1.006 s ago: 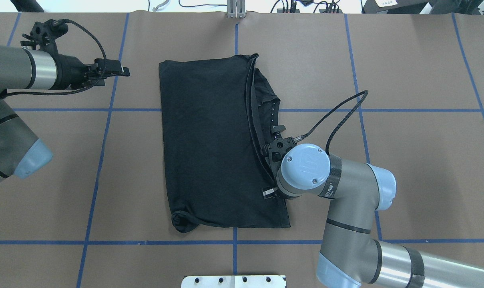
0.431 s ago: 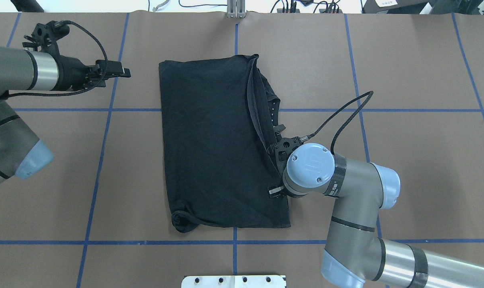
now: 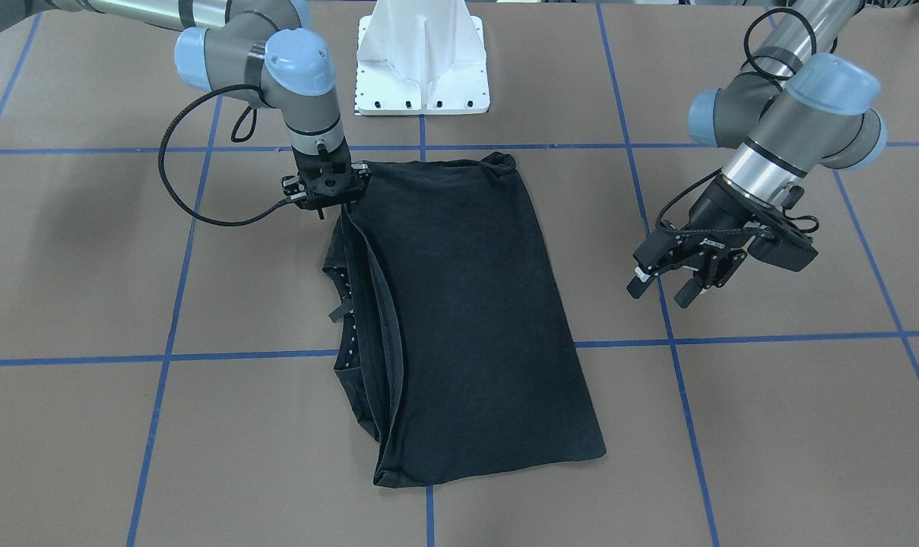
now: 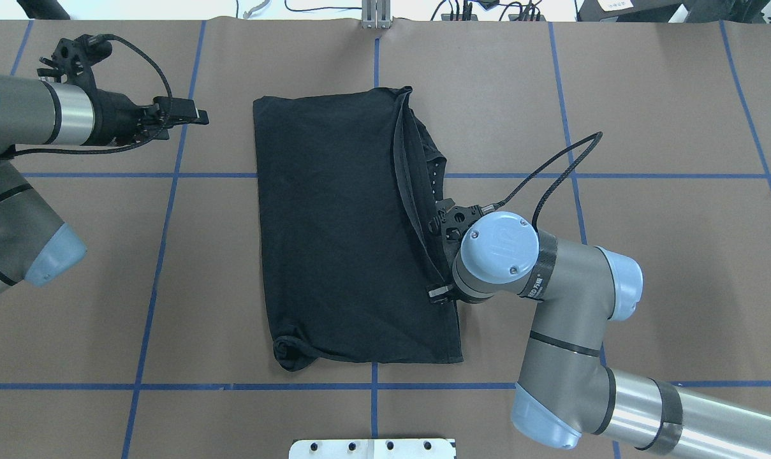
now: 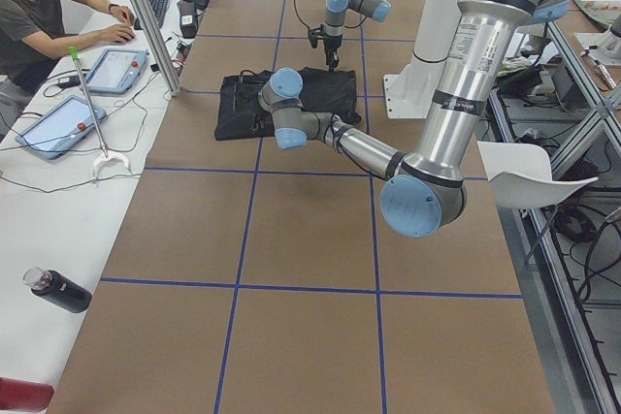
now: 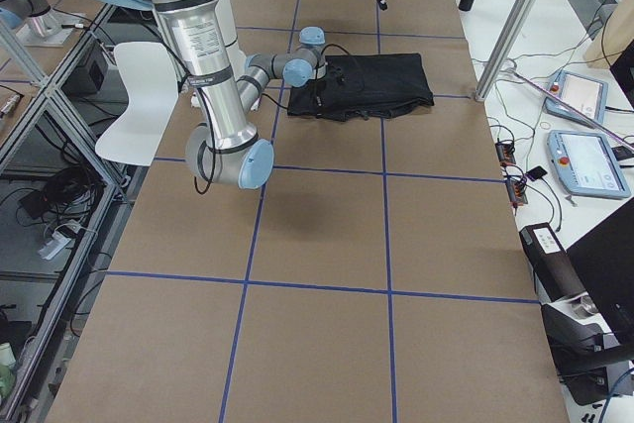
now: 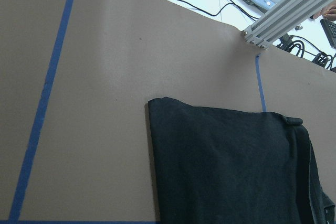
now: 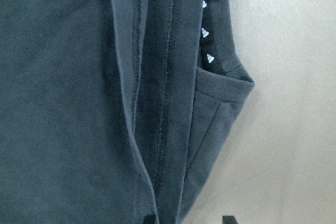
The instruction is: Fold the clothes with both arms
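Note:
The black T-shirt (image 4: pixel 334 223) lies folded into a long rectangle at the middle of the table, plain side up, with hem layers and the collar showing along its right edge (image 3: pixel 353 304). My right gripper (image 3: pixel 336 207) points straight down over that edge near the robot-side corner. In the right wrist view its fingertips (image 8: pixel 149 219) stand apart over the hem (image 8: pixel 168 103), so it is open and holds nothing. My left gripper (image 3: pixel 660 292) hovers open and empty off the shirt's left side (image 4: pixel 197 116), clear of the cloth. The left wrist view shows the shirt's far corner (image 7: pixel 226 166).
The white pedestal base (image 3: pixel 421 61) stands at the robot's edge of the table. Blue tape lines (image 4: pixel 168 191) grid the brown surface. A person (image 5: pixel 39 7) sits at a side desk with tablets (image 5: pixel 58 123), beside an aluminium post (image 5: pixel 146 16).
My right wrist has shifted slightly right and toward the far side along the shirt's edge. The left arm has barely moved. The shirt lies as before.

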Controlling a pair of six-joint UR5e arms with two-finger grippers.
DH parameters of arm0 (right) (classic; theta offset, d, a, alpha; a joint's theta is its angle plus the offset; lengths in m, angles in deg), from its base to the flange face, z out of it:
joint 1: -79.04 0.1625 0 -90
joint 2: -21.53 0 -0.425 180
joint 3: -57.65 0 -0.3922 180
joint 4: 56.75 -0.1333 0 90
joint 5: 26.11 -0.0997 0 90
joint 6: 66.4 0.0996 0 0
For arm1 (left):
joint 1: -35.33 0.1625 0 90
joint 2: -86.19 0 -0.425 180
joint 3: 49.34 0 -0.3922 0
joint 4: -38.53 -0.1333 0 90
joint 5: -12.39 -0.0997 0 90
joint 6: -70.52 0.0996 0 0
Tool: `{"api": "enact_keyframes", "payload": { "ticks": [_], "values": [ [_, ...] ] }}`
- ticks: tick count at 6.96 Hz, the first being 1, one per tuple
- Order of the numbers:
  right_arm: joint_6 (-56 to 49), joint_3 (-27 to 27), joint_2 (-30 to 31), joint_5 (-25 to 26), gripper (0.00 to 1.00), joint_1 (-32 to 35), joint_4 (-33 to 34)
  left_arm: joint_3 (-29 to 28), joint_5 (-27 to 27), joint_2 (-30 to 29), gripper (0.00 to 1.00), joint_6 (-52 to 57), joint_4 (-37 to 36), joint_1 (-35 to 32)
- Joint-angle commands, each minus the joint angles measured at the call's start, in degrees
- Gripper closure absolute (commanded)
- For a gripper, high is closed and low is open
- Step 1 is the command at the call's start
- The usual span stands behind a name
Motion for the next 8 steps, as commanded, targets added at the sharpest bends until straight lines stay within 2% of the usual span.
{"api": "enact_keyframes", "payload": {
  "ticks": [1,2,3,5,8],
  "values": [
    [-0.1,0.2,-2.0,-0.3,0.37,1.2,-0.3,0.0,0.1,0.0,0.0,0.1,0.0,0.0],
    [0.0,0.1,-3.4,-0.1,0.13,1.5,-0.6,0.0,0.1,0.1,0.0,0.1,0.0,-0.1],
    [0.4,-0.5,-4.9,0.2,0.02,1.5,-0.6,0.0,0.2,0.1,0.0,0.1,0.0,-0.1],
    [0.6,-6.7,-9.9,1.7,0.01,1.7,-1.3,0.0,0.2,0.1,0.0,0.2,0.0,-0.2],
    [0.6,-15.5,-12.3,3.5,0.01,2.7,-8.8,-0.1,0.2,0.1,0.0,0.2,0.0,-0.1]
  ]
}}
